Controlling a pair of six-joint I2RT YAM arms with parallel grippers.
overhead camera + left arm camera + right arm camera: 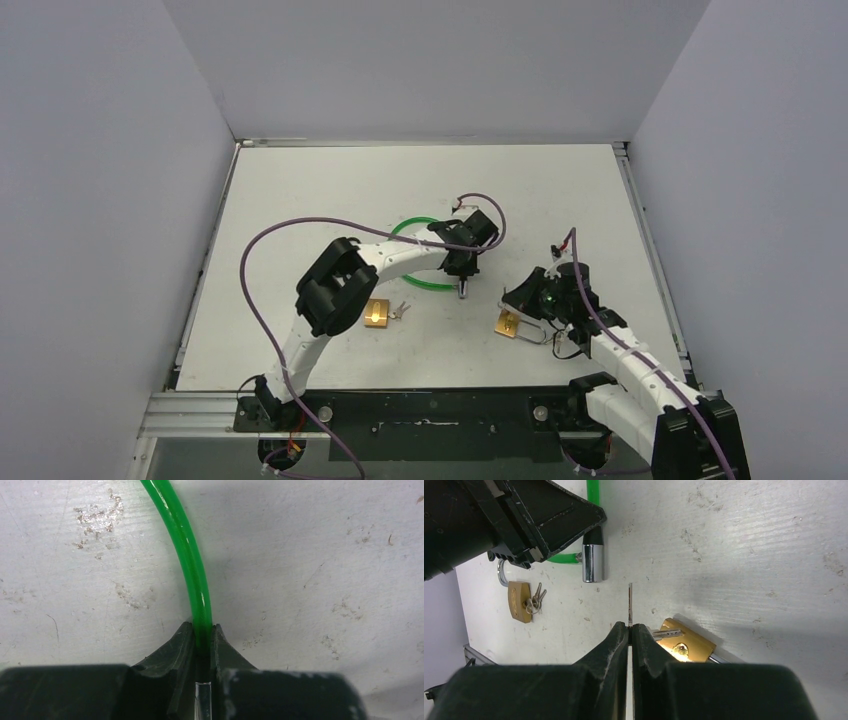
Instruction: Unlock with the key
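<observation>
Lying at far left: smooth brass padlock (377, 313), small keys (400, 309) touching its three-o'clock side; shackle partly behind the left arm's black housing.
Cable: glossy green cable (185, 555), round tube curved in a loop, partly covered by the left arm.
Left gripper (202, 630): pinching the green cable.
Barrel: chrome cylinder (593, 562) on the cable's end; keyhole not discernible.
Right gripper (629, 627): pressed together on a thin flat key (629, 602), blade toward twelve o'clock, bow hidden.
Second padlock (689, 642): brass, four o'clock of the key, partly cut off.
</observation>
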